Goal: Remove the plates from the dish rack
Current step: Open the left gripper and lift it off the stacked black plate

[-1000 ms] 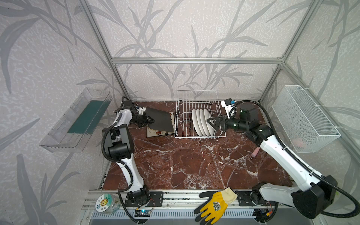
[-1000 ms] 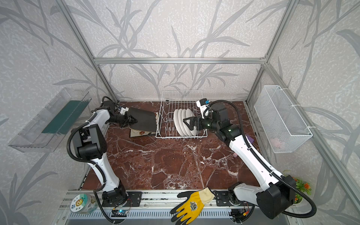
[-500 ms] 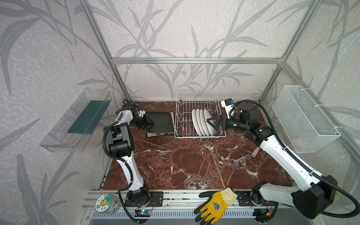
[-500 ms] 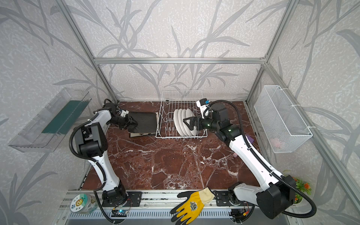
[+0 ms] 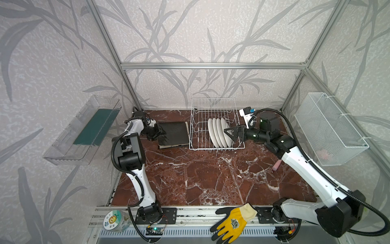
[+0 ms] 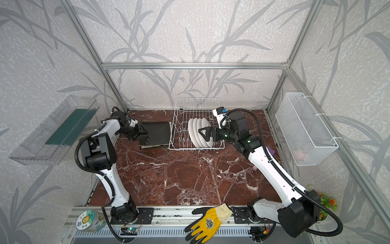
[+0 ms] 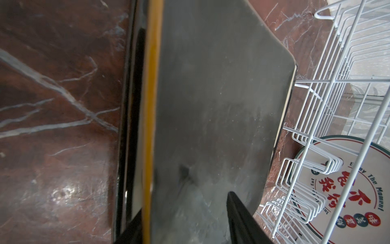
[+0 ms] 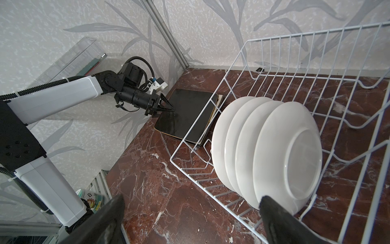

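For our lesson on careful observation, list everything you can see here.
Round plates: four, white backs, upright in the dish rack.
Square plates: a stack, black, flat on the table, left of the rack.
Dish rack: one, white wire, back of the table.
Clear tray: one, left wall.
Basket: one, white mesh, right wall.
Glove: one, yellow and black, front rail.
Jar: one, clear, front rail.
Left gripper: black, open, at the stack's edge.
Right gripper: black, open, beside the round plates.
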Tool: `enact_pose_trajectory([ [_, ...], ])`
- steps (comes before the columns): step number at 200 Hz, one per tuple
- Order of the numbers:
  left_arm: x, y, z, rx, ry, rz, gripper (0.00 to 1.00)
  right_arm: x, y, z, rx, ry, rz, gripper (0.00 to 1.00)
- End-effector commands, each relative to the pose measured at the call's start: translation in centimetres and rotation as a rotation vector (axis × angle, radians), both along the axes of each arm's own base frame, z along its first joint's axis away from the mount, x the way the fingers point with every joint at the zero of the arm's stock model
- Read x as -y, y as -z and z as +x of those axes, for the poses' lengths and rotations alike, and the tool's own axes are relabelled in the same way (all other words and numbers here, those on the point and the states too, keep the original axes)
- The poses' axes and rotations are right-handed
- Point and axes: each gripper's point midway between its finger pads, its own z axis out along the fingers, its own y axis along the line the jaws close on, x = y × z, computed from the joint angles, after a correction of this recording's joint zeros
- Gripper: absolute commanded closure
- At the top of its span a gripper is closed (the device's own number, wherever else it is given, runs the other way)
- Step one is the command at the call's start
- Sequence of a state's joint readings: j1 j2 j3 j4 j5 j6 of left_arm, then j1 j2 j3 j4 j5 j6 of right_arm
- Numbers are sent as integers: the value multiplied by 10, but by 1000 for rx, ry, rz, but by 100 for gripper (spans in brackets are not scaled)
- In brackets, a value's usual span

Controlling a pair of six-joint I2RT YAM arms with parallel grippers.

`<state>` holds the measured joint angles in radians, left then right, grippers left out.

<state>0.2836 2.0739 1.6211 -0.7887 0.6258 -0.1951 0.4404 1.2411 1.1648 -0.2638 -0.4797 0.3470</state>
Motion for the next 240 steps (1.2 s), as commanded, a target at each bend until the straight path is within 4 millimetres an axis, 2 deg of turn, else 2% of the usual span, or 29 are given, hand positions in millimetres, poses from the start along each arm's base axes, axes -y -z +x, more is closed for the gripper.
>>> enact_pose_trajectory([
  [1, -5, -12, 5, 37, -13, 20, 44, 0, -5, -7, 19, -14, 5, 1],
  [83, -20, -17, 4, 46, -63, 95, 38, -1, -4, -7, 17, -18, 1, 1],
  [115, -24, -29, 4, 72, -87, 116, 33, 1, -4, -8, 18, -15, -4, 1],
  [171, -21, -66, 4, 162, -125, 114, 28, 1, -6, -8, 19, -14, -1, 1],
  [211, -6, -109, 1, 285, -135, 81, 18, 1, -8, -9, 21, -14, -5, 1],
  [222, -1, -122, 0, 316, -125, 86, 11, 2, -7, -10, 16, -14, -6, 1],
  [240, 10, -142, -3, 359, -107, 77, 9, 2, -8, -11, 18, -14, -7, 1],
])
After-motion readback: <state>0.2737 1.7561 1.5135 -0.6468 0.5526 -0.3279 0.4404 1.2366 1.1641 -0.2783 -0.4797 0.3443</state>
